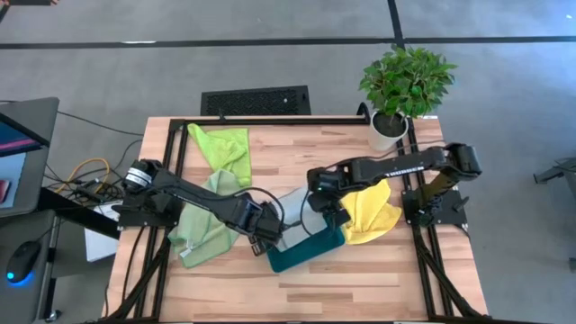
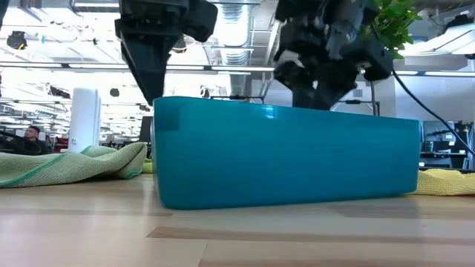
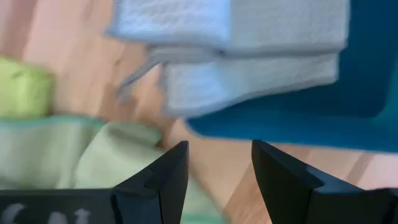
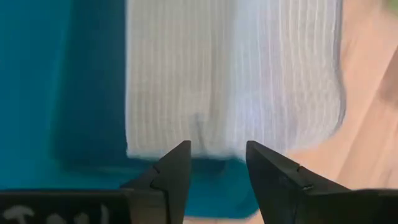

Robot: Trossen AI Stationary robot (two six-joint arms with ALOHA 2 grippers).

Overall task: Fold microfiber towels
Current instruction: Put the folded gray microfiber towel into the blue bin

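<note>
High view, going left to right of the teal tray [image 1: 297,256]: sage towel [image 1: 202,225] and lime towel [image 1: 225,148] unfolded; left gripper [image 1: 261,236] empty, fingers apart; folded grey towel [image 1: 295,220] on the tray; right gripper [image 1: 328,211] parted, empty; yellow towel [image 1: 373,216] waiting.

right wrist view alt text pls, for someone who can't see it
A folded light grey towel lies partly in a teal tray, one edge hanging out over the wooden table. The right claw hangs open and empty above the towel's near edge, its two dark fingers framing it.
</note>
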